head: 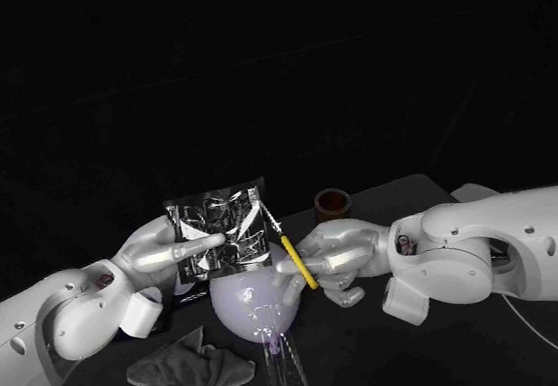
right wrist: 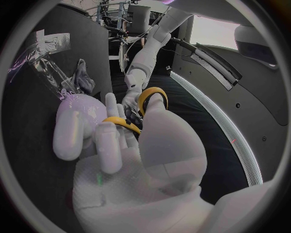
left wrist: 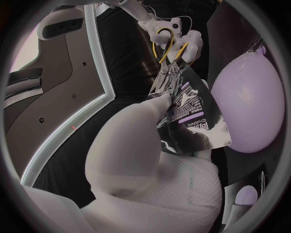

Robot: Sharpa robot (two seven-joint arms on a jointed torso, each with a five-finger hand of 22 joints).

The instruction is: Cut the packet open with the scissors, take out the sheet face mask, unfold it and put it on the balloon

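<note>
The left hand (head: 170,255) gripped the packet (head: 222,225) upright, presumably steadying it for cutting. The right hand (head: 342,255) clasped the scissors (head: 297,266), blades at the packet's 3 o'clock edge. The balloon (head: 253,309) sat at 6 o'clock.

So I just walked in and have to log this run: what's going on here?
The left robot hand holds a face mask packet upright, close to the pale purple balloon. The right robot hand grips yellow-handled scissors, with the blades raised to the packet's edge on that side. Whether the cut has started is not clear, and nothing is out of the packet yet. A grey cloth lies beside the balloon.
</note>
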